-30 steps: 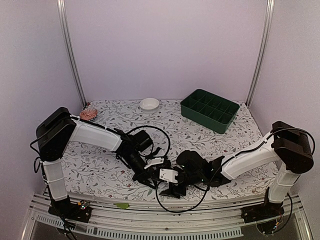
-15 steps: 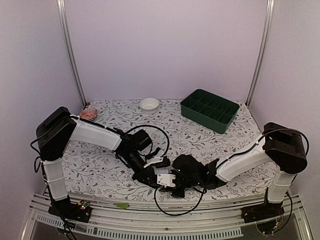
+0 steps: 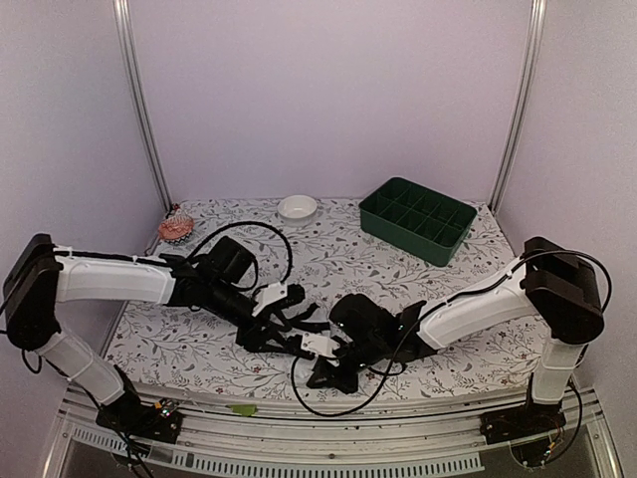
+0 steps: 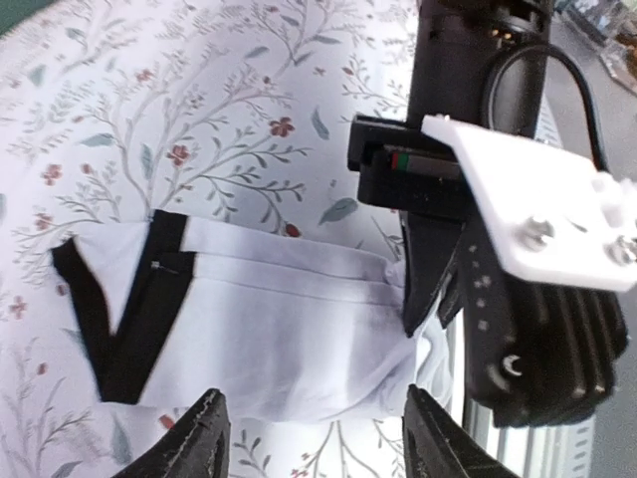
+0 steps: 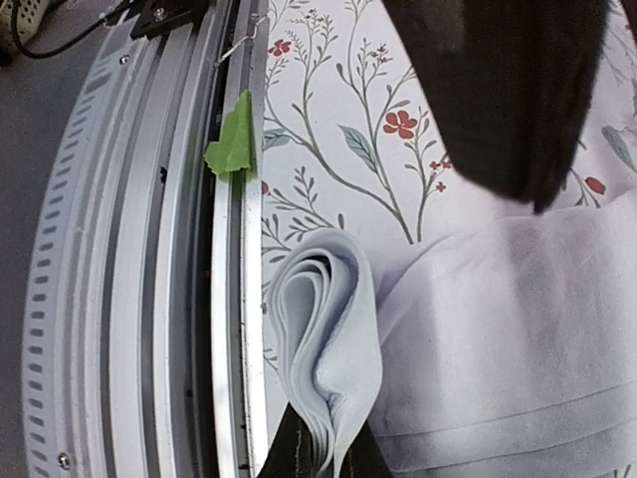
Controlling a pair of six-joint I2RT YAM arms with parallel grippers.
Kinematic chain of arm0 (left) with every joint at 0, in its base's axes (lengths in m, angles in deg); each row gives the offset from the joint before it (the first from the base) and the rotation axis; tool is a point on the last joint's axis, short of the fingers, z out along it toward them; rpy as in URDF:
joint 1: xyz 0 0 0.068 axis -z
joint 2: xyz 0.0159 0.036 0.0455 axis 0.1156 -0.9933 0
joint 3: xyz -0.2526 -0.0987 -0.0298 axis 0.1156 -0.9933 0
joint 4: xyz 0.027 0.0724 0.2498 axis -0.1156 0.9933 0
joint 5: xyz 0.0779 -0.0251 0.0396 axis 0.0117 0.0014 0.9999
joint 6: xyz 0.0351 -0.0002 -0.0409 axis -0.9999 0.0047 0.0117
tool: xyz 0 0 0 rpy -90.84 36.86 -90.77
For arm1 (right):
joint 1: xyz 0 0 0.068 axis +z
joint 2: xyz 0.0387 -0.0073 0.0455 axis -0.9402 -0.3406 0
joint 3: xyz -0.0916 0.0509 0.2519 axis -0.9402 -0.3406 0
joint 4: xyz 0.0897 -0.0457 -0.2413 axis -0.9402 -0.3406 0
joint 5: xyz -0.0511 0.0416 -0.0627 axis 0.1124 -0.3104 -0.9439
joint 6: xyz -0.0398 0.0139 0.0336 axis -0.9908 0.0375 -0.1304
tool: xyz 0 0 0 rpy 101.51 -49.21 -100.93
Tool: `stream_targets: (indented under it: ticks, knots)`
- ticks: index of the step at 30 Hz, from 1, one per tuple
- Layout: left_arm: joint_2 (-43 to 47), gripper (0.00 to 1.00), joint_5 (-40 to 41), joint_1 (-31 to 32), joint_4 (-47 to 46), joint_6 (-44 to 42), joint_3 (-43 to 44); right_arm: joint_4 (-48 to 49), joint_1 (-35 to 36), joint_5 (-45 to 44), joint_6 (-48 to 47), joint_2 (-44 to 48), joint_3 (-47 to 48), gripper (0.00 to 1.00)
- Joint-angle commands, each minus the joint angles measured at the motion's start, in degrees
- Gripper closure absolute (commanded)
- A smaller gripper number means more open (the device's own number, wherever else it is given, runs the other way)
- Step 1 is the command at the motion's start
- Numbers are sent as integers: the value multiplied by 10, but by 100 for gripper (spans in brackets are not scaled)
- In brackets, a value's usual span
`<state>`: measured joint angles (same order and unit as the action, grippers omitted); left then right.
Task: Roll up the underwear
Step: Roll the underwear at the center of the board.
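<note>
The underwear (image 4: 279,339) is lying near the front edge of the table, about midway between the two arm bases, spread mostly flat on the floral cloth (image 4: 199,100). In the left wrist view its white fabric is stretching from left to right. The black stripes are forming a V at its left end, and that end is resting free on the cloth. The right gripper (image 5: 323,453) is pinching the opposite end. Its jaws are closed tight on a bunch of folded layers, which are curling up into a loop just beside the metal rail (image 5: 149,249) at the table's edge. The rest of the fabric is trailing away from that pinch, smooth and slightly creased. The left gripper (image 4: 317,430) is positioned over the middle of the underwear with its jaws spread wide and holding nothing. Whether its fingertips (image 4: 204,428) are touching the fabric cannot be told. In the top view the two grippers are meeting close together over the garment, the left arm reaching in low from the left and the right arm from the right. A scrap of green tape (image 5: 233,139) is sticking to the rail. A white bowl (image 3: 297,206) and a green tray (image 3: 416,219) are sitting well apart from the garment at the back of the table.
</note>
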<state>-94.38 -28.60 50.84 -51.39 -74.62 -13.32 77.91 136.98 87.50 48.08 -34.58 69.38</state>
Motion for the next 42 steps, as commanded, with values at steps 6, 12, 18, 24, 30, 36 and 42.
stream_targets:
  ticks: [6, 12, 18, 24, 30, 36, 42]
  knots:
    - [195, 38, 144, -2, -171, -2, -167, -98, -83, 232, 177, -86, 73, 100]
    - [260, 40, 187, 51, -139, -53, -220, -169, -104, 313, 209, -171, 160, 100]
    - [267, 42, 236, 147, -131, -77, -237, -217, -124, 374, 241, -234, 204, 100]
    - [188, 48, 284, 215, -170, -73, -223, -245, -135, 414, 264, -269, 225, 100]
    - [105, 50, 416, 263, -247, -70, -210, -248, -140, 423, 277, -303, 229, 100]
    - [63, 50, 449, 266, -285, -76, -208, -258, -140, 425, 281, -316, 239, 100]
    - [19, 52, 453, 267, -292, -112, -200, -259, -140, 437, 284, -325, 247, 100]
